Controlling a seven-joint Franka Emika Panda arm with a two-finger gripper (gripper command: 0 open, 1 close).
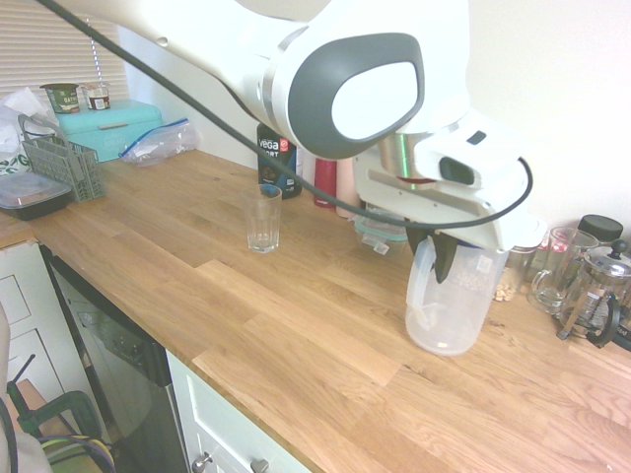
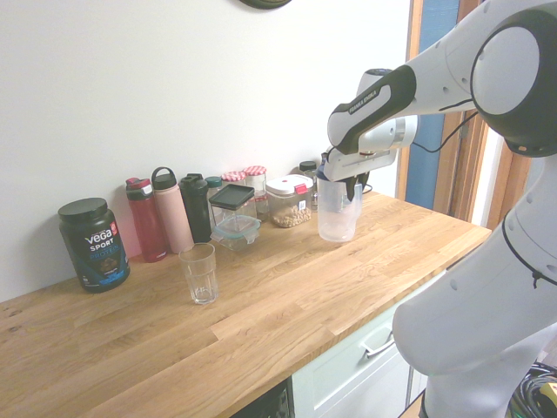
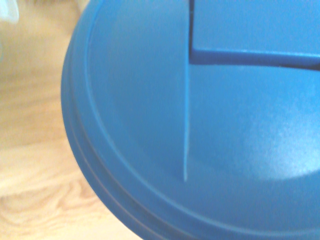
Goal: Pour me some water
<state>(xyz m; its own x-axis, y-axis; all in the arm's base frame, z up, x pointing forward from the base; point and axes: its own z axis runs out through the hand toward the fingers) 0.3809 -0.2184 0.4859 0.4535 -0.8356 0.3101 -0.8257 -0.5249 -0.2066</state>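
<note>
The arm reaches over the table [image 1: 296,325] with its gripper [image 1: 439,251] at the top of a clear jug [image 1: 449,305]. The fingers [image 1: 445,254] are clenched on the jug at its rim or handle side; which of the 2 I cannot tell from here. From the far side the jug [image 2: 337,213] stands upright, and its base looks to be on or just above the wood; I cannot tell which. The wrist view is filled by the jug's blue lid [image 3: 210,125], so the lid is on and the camera sits right over it.

The water should be inside the jug, but I cannot make it out; the lower part looks nearly clear, so there is little of it at most.

The glass [image 1: 264,219] stands upright and empty-looking, well apart from the jug, out on open table in front of the row of bottles [image 2: 170,213] and the Vega tub [image 2: 94,244]. Behind the jug are jars [image 2: 290,200] and, off to the side, a French press [image 1: 596,291].

My reading is that the grasp is made but the carry to the glass is not the step in hand; pouring has not begun. Next the gripper opens and lets go of the jug. To pour, the jug must be lifted clear, carried across to the glass without clipping the bottles, held with its spout over the rim, then tipped slowly. With so little water, it will need a steep tilt, and the lid's spout opening must face the glass or nothing lands where it should.
</note>
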